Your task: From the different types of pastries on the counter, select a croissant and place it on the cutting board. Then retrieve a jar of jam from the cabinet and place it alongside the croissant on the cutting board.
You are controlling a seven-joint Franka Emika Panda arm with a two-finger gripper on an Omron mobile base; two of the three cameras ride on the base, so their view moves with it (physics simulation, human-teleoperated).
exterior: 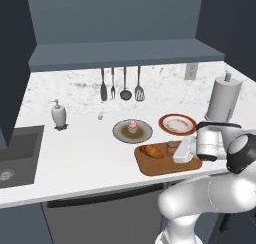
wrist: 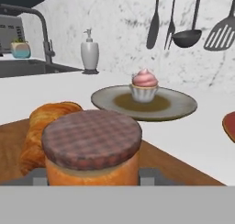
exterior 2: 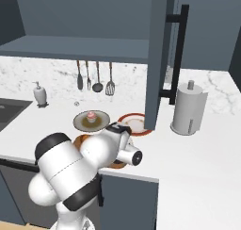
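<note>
Pincer [exterior: 176,149] is closed on the jar of jam [wrist: 92,147], both finger tips pressed to the jar's sides at the bottom of the hand view. Jar has orange-brown body & dark reddish checked lid; it's at the cutting board [exterior: 162,166], towards the board's right half; can't tell if its base touches the wood. Croissant [exterior: 151,151] lies on the board's left part, just beside the jar, w/ board sitting near the counter [exterior: 85,148] front edge. Behind the board, grey plate [exterior: 132,131] carries the pink-frosted cupcake [exterior: 132,126]; red-rimmed plate [exterior: 177,123] just right of it. Soap dispenser [exterior: 59,114] stands near the sink [exterior: 15,155] at the counter's left end; paper-towel roll [exterior: 223,98] at the right back corner. Utensils [exterior: 121,84] hang on the back wall under the cabinet [exterior: 125,53] ledge
</note>
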